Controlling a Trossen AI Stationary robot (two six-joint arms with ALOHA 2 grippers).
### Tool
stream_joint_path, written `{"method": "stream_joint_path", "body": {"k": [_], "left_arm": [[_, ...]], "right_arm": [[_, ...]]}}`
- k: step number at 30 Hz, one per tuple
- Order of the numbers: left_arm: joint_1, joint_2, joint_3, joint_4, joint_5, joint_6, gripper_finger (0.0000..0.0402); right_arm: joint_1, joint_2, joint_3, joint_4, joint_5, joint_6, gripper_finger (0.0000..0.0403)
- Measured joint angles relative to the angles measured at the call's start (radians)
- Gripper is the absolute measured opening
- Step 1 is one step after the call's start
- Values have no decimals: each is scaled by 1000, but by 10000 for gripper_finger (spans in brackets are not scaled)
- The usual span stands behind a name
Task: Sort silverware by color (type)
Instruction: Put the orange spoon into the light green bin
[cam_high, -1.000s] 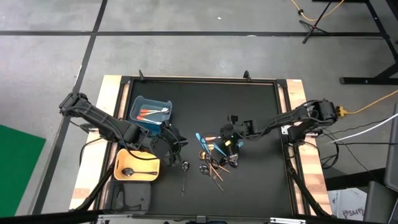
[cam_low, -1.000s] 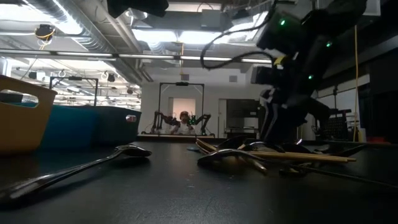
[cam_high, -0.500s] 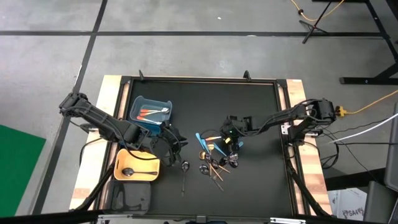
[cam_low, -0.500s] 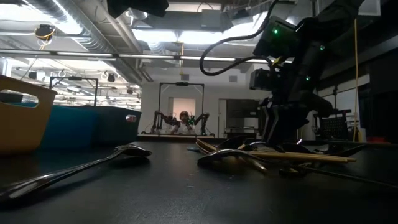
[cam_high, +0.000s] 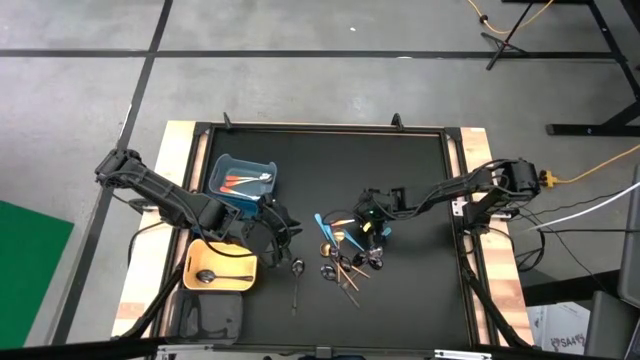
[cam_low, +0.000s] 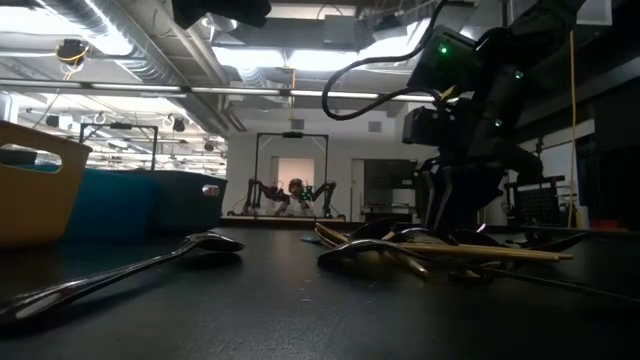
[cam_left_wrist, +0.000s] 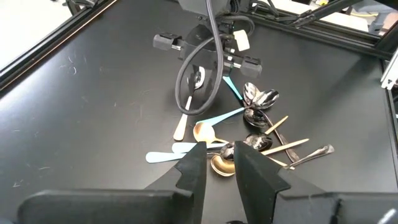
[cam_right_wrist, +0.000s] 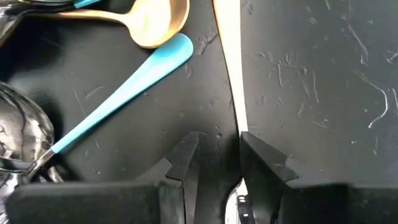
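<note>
1. High view: I see the silverware pile near the middle of the black counter, with my right gripper low at the pile's edge. My left gripper waits between the blue bin and the pile, just beside the yellow bin. The blue bin holds orange-handled pieces, the yellow bin a dark spoon, and a lone dark spoon lies on the counter near the left gripper.

2. Low view: the lone spoon lies in the foreground; the pile lies behind it, with the right gripper down just behind the heap.

3. Left wrist view: my left fingers stand slightly apart with nothing between them. Past them lie light blue pieces, gold spoons and dark heads, with the right arm over the pile.

4. Right wrist view: my right fingers are apart, just above the counter. A pale, thin handle runs down to one finger's inner edge; I cannot tell whether it is gripped. A light blue handle and a gold spoon bowl lie just beside.
</note>
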Motion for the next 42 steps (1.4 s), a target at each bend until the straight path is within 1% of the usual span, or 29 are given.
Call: {"method": "stream_joint_path", "body": {"k": [8,11,16,18,24,38,40,42], "left_arm": [[0,0,0,-1,0,0,76],[0,0,0,-1,0,0,76],[0,0,0,-1,0,-1,76],[0,0,0,0,0,-1,76],[0,0,0,-3,0,-2,76],[0,0,0,-3,0,-2,76],[0,0,0,-3,0,-2,76],[0,0,0,-3,0,-2,76]], "right_arm": [[0,13,1,21,7,-3,106],[0,24,1,53,47,-4,106],[0,49,2,57,91,-4,106],[0,57,3,61,94,-4,106],[-1,56,3,66,60,-5,106],[-2,64,3,66,96,-4,106],[-7,73,4,63,89,5,100],[-7,76,4,57,87,21,87]]}}
